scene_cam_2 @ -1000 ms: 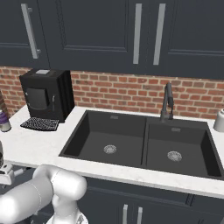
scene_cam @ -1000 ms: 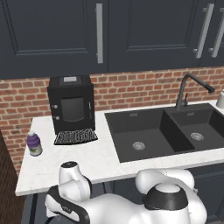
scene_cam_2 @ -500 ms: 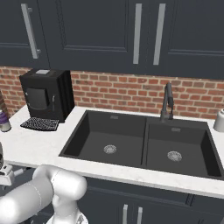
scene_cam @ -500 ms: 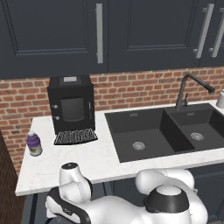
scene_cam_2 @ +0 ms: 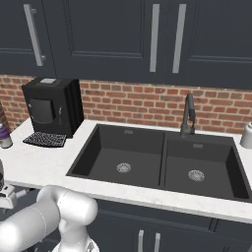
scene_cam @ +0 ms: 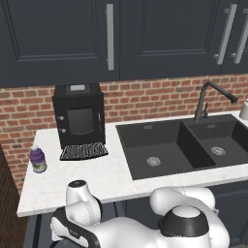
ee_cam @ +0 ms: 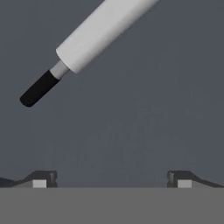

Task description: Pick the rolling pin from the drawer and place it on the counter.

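Note:
In the hand view the rolling pin [ee_cam: 103, 33] lies slantwise on the dark floor of the drawer [ee_cam: 131, 122], its white body running off the top edge and one black handle [ee_cam: 38, 89] pointing to the lower left. My gripper [ee_cam: 112, 179] hangs above the drawer floor, open, both fingertips [ee_cam: 41, 179] wide apart and nothing between them; the pin sits ahead of it, apart from the fingers. The white marbled counter [scene_cam: 87, 179] with its black double sink [scene_cam: 160, 147] spans both base views, and my arm reaches down below its front edge.
A black coffee machine [scene_cam: 78, 118] stands at the back left of the counter, a small purple-labelled bottle [scene_cam: 38, 160] near the left end. A dark tap [scene_cam: 206, 99] rises behind the sink. Dark upper cabinets with silver handles [scene_cam: 110, 36] hang above a brick wall.

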